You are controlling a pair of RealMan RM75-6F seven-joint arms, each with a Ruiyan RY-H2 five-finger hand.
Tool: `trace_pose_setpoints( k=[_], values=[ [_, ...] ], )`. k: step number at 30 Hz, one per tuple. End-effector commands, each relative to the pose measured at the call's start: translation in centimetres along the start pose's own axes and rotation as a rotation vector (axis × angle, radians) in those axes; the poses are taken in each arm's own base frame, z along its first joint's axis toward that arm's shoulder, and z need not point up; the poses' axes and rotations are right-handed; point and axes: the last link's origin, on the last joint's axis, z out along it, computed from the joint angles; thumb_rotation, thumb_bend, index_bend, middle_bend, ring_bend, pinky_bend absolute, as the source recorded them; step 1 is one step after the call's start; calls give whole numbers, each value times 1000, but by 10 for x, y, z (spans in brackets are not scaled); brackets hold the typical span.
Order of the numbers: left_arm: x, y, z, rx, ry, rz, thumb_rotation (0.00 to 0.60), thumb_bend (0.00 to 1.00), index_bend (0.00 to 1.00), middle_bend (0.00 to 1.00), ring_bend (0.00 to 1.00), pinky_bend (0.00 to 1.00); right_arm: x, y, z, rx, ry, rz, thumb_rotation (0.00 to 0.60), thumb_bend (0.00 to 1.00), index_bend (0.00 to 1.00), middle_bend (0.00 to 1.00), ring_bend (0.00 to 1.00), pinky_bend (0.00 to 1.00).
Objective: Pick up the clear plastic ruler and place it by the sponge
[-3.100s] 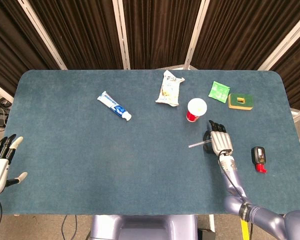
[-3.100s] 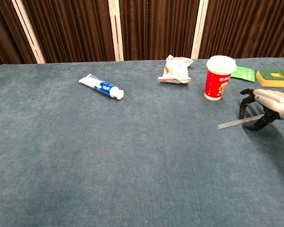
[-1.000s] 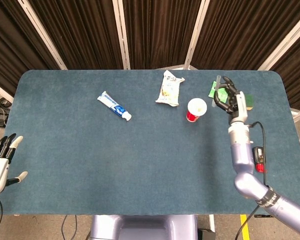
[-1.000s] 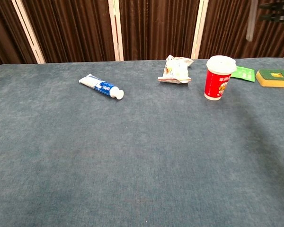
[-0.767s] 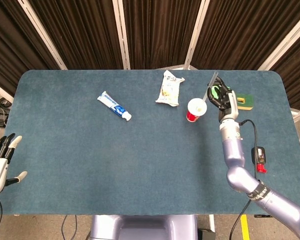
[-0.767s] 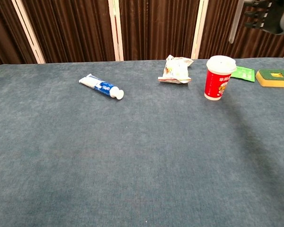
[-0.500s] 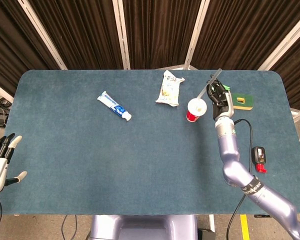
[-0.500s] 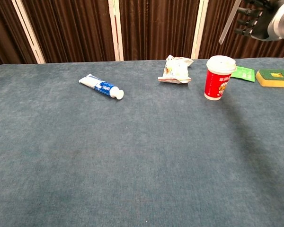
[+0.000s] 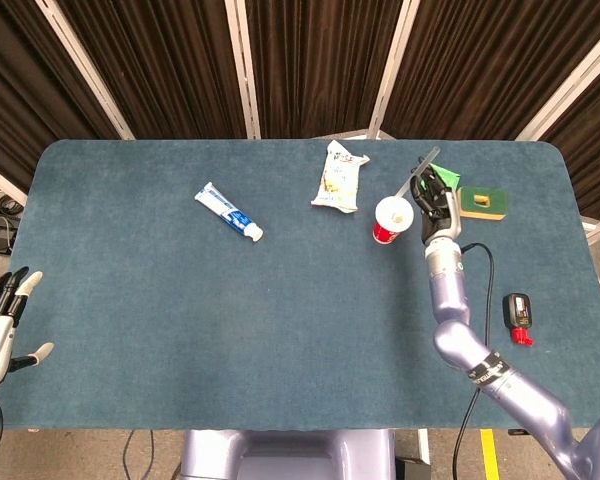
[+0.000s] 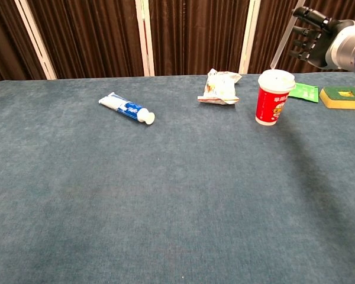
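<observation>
My right hand (image 9: pixel 437 205) is raised above the table between the red cup (image 9: pixel 392 219) and the yellow-and-green sponge (image 9: pixel 481 202), and it grips the clear plastic ruler (image 9: pixel 423 164). The ruler sticks out slantwise from the fingers, towards the cup. In the chest view the same right hand (image 10: pixel 317 39) hangs high at the upper right, and the ruler (image 10: pixel 280 52) slopes down to just above the cup (image 10: pixel 274 97). The sponge (image 10: pixel 343 96) lies flat at the right edge. My left hand (image 9: pixel 0 325) stays off the table's near left corner, fingers spread, holding nothing.
A green packet (image 10: pixel 303 92) lies between cup and sponge, partly hidden by my hand in the head view. A snack bag (image 9: pixel 340 176) sits left of the cup, a toothpaste tube (image 9: pixel 229 211) further left. A black and red device (image 9: pixel 518 318) lies near the right edge.
The right hand lifted the ruler from the table, carried it towards the far right corner, then swung it left and lower, so it now hangs between cup and sponge.
</observation>
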Motion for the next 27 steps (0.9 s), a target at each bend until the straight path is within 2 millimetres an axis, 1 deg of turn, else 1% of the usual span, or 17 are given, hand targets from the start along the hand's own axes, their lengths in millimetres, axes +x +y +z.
trace_pose_setpoints(
  k=[1,5,12,17,27],
  values=[
    [0,0,0,0,0,0,600,138,14,0,0,0,-1,1,-2,2,-5,-3,600,472,568,115,0,0],
    [0,1,0,-2,2,1,600,139,14,0,0,0,0,2,-3,2,-6,-4,600,473,569,116,0,0],
    [0,1,-1,-5,5,2,600,139,13,0,0,0,9,1,-6,0,8,0,600,472,569,118,0,0],
    [0,1,0,-5,5,4,600,138,14,0,0,0,11,-1,-6,-4,11,2,600,472,569,118,0,0],
    [0,1,0,-1,6,4,600,139,14,0,0,0,19,5,-3,-26,27,-8,600,473,570,123,0,0]
  ],
)
